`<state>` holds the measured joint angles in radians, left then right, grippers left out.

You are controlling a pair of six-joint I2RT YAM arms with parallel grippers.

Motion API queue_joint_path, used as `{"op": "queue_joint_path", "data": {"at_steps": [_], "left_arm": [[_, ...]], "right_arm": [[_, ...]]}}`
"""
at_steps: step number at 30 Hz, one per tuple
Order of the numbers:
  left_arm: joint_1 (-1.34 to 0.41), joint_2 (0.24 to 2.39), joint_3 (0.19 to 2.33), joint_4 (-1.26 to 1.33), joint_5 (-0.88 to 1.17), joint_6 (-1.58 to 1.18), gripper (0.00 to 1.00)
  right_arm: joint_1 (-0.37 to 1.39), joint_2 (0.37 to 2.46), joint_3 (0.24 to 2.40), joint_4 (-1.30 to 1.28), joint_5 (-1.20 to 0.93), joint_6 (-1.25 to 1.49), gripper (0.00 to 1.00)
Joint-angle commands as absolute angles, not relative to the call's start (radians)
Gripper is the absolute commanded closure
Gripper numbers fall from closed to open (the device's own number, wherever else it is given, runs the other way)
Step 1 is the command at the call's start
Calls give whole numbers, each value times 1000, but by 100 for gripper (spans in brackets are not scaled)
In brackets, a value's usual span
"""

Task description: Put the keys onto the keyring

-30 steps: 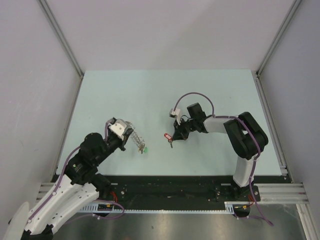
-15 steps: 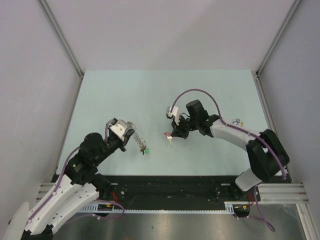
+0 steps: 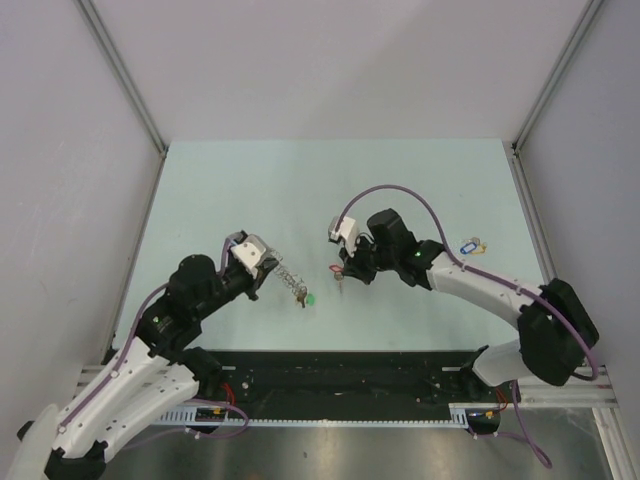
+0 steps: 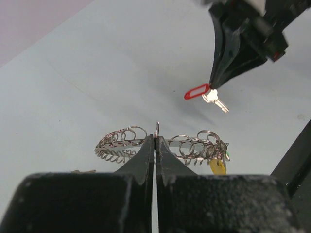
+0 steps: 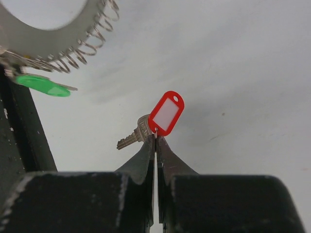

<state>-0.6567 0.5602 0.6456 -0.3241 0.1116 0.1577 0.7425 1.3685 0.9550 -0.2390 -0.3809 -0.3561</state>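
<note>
The keyring (image 3: 288, 277), a floppy silvery coiled loop, hangs from my left gripper (image 3: 270, 270), which is shut on one of its small rings (image 4: 156, 129). A green-tagged key (image 3: 308, 298) and a yellow tag (image 4: 217, 166) dangle from the loop's right end. Just to its right, my right gripper (image 3: 346, 272) is shut on the little ring of the red-tagged key (image 5: 166, 113), whose silver blade (image 5: 131, 138) hangs toward the front. In the right wrist view the keyring (image 5: 82, 48) and the green tag (image 5: 43, 85) sit at the upper left, apart from the red key.
A blue-tagged key with a yellowish one beside it (image 3: 468, 244) lies on the pale table (image 3: 250, 190) to the right. Grey walls with metal rails (image 3: 125, 75) close in the table at the left, back and right. The black base rail (image 3: 340, 375) runs along the near edge.
My left gripper has carried the keyring right, toward the red key. The right arm's elbow has swung out to the right, uncovering the blue-tagged key, while its gripper has risen.
</note>
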Motion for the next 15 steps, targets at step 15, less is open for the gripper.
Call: {"op": "queue_joint_path", "data": {"at_steps": [15], "left_arm": [[-649, 489, 620, -278, 46, 153, 100]], "right_arm": [[713, 1695, 828, 40, -380, -179, 100]]}}
